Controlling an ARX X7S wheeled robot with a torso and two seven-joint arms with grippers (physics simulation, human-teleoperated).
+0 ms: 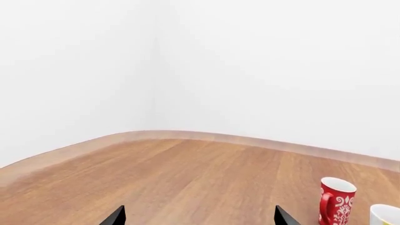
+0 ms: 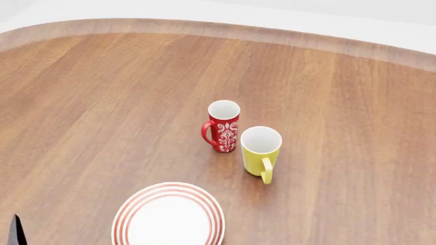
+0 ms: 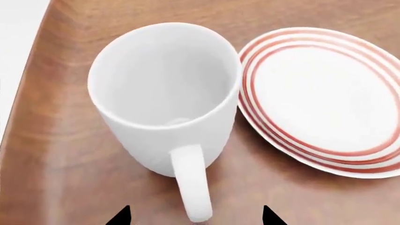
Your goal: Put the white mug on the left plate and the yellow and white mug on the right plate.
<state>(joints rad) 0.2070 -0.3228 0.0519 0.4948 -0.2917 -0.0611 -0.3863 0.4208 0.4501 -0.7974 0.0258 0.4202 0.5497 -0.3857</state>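
The white mug (image 3: 164, 89) stands upright near the table's edge, its handle (image 3: 190, 183) pointing at my right gripper (image 3: 195, 217). That gripper is open, with the handle's end between its fingertips and touching neither. The left plate lies right beside this mug. The yellow and white mug (image 2: 261, 149) stands mid-table, and its rim also shows in the left wrist view (image 1: 386, 214). The left plate (image 2: 168, 218) lies at the near edge. My left gripper (image 1: 200, 218) is open and empty over bare table; one fingertip (image 2: 16, 234) shows in the head view.
A red mug with a white floral pattern (image 2: 223, 127) stands just left of the yellow mug and also shows in the left wrist view (image 1: 336, 200). The wooden table (image 2: 102, 102) has a curved far edge against a white wall. The right arm is outside the head view.
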